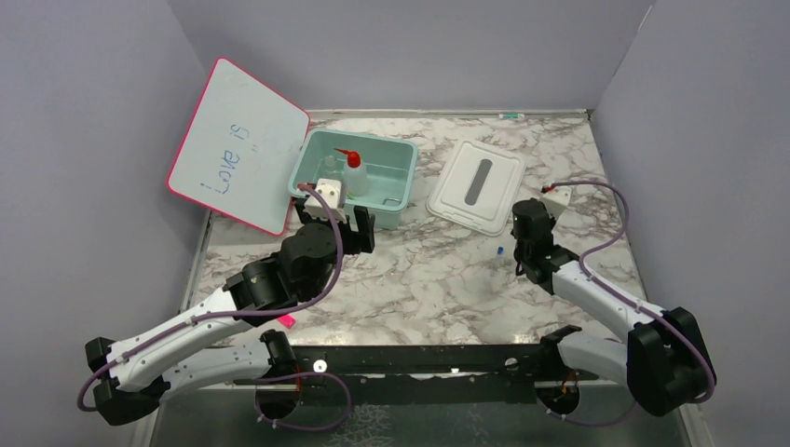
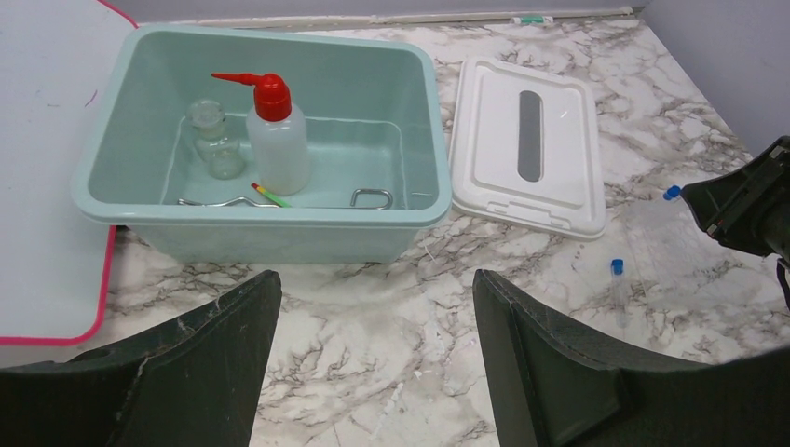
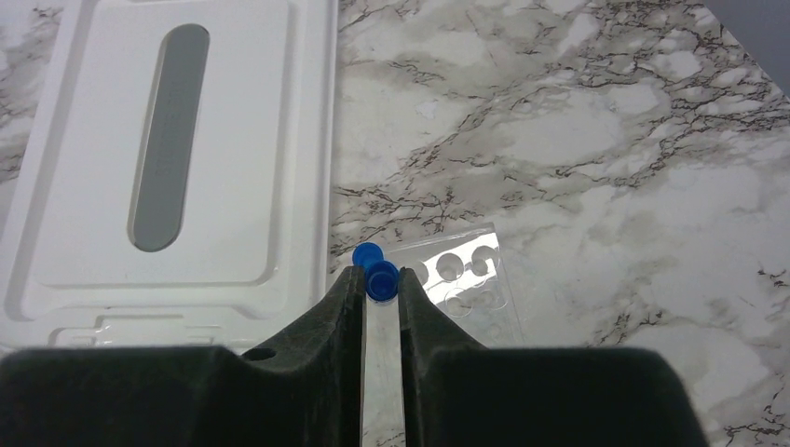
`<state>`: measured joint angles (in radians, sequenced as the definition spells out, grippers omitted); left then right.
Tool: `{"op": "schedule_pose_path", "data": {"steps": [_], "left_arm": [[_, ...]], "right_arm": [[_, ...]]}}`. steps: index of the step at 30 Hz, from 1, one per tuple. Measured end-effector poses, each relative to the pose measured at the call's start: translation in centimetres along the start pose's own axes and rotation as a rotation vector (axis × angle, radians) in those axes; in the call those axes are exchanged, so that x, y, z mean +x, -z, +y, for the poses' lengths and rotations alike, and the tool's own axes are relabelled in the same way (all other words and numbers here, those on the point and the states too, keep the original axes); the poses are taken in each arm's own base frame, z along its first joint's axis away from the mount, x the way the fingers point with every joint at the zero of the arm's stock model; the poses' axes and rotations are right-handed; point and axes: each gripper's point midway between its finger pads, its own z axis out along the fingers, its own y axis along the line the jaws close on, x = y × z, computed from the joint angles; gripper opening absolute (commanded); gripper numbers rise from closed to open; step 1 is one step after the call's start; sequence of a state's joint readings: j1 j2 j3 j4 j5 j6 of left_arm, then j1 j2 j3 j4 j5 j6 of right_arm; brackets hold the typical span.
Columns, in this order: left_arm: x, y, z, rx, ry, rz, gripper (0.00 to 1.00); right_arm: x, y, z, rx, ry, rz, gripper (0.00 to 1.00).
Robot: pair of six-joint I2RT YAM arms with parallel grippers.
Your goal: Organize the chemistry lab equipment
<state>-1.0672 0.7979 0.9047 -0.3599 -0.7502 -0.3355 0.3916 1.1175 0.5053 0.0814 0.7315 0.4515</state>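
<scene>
A teal bin (image 1: 396, 191) holds the clear squeeze bottle with the red nozzle (image 2: 277, 140), a small glass bottle (image 2: 216, 142), metal tongs (image 2: 219, 200) and a thin red-tipped tool (image 2: 270, 194). My left gripper (image 2: 374, 279) is open and empty over the marble just in front of the bin; it also shows in the top view (image 1: 359, 222). My right gripper (image 3: 380, 276) is shut on a clear vial with a blue cap (image 3: 381, 281), by the near edge of a clear rack with holes (image 3: 466, 275). A second blue cap (image 3: 367, 253) sits just behind it. Another blue-capped vial (image 2: 617, 279) lies on the table.
The white bin lid (image 1: 475, 183) lies flat to the right of the bin, just beyond my right gripper (image 1: 518, 226). A pink-edged whiteboard (image 1: 238, 144) leans against the left wall beside the bin. A pink marker (image 1: 286, 320) lies under my left arm.
</scene>
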Motion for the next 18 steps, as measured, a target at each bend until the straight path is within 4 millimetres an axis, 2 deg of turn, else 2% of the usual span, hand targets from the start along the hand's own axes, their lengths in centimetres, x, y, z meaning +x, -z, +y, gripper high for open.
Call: {"op": "schedule_pose_path", "data": {"steps": [8,18], "left_arm": [[0.1,-0.1,0.0,-0.001,-0.002,0.002,0.78],[0.2,-0.1,0.0,0.000,-0.002,0.001,0.78]], "right_arm": [[0.4,0.0,0.6,-0.034,0.018,0.017,0.33],[-0.8,0.9,0.9,-0.074,-0.018,0.002,0.35]]}}
